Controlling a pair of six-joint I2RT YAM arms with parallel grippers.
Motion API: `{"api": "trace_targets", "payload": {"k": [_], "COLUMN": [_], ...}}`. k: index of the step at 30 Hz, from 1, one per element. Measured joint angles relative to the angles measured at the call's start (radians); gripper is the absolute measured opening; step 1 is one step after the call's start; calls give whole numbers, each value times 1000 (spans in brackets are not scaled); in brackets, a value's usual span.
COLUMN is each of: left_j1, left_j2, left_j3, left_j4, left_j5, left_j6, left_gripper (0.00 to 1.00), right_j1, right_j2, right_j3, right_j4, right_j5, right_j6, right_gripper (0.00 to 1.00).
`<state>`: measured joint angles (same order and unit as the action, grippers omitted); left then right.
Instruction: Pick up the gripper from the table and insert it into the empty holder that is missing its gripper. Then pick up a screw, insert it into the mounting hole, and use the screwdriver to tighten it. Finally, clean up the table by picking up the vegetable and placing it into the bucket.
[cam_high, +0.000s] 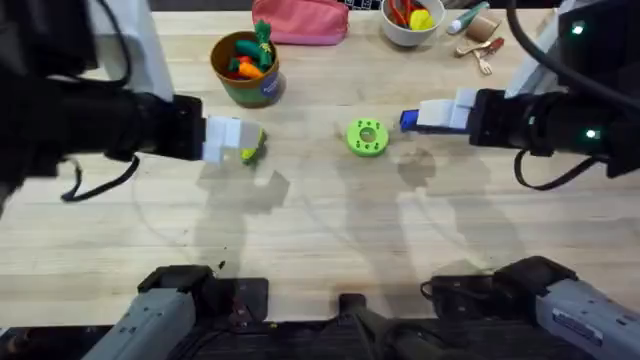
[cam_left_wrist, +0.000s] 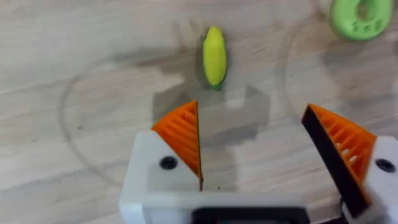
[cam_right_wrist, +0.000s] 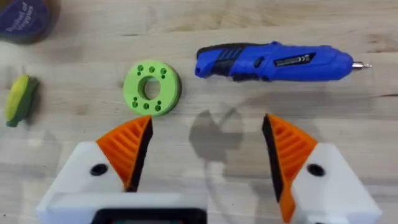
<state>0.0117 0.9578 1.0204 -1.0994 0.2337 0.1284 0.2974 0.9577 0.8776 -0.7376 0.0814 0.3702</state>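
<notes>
Left gripper (cam_high: 240, 140) hangs over the table's left-middle, jaws spread wide, nothing between them. In the left wrist view its orange ribbed pads (cam_left_wrist: 181, 134) stand well apart above bare wood, with the vegetable (cam_left_wrist: 214, 55) lying on the table just beyond them — yellow with a green side, apart from both pads. Overhead, the vegetable (cam_high: 251, 150) sits right at the left gripper's tip.

Behind it, toward the far edge, the bucket (cam_high: 246, 68) stands upright — green body, tan rim, blue label patch, orange toy carrots (cam_high: 246, 62) inside. Label writing too blurred to read; same in the right wrist view, where a piece of the bucket (cam_right_wrist: 25, 20) shows.

Pink pouch (cam_high: 300, 22) at the far edge, centre-left.

Centre: green round disc (cam_high: 367, 137) flat on the wood, a ring of small holes in it.

Right gripper (cam_high: 412, 120) just beside the disc, jaws released, empty. The screwdriver (cam_right_wrist: 273, 61) lies on its side past the pads — blue body, black grip, metal bit; a dark label strip with white print, not legible.

White bowl (cam_high: 411, 22) of toys at far right.
</notes>
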Motion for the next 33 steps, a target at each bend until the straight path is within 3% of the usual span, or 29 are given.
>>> {"api": "trace_targets", "payload": {"k": [6,12,18,27,31,32,33], "left_j1": [-75,-143,-152,-170,-171,-171,-171], "left_j2": [213,415,574,724,725,725,725], "left_j3": [7,7,7,16,17,17,17], "left_j4": [24,132,211,238,240,240,241], "left_j5": [-133,-182,-196,-212,-214,-213,-213], "left_j6": [-60,-96,-113,-119,-124,-124,-127], "left_gripper": [985,985,986,991,822,741,597], "right_j1": [0,0,0,0,0,0,0], "right_j2": [0,0,0,0,0,0,0], "right_j3": [0,0,0,0,0,0,0], "right_j4": [0,0,0,0,0,0,0], "right_j5": [0,0,0,0,0,0,0], "right_j6": [0,0,0,0,0,0,0], "right_gripper": [986,986,986,986,986,986,987]}}
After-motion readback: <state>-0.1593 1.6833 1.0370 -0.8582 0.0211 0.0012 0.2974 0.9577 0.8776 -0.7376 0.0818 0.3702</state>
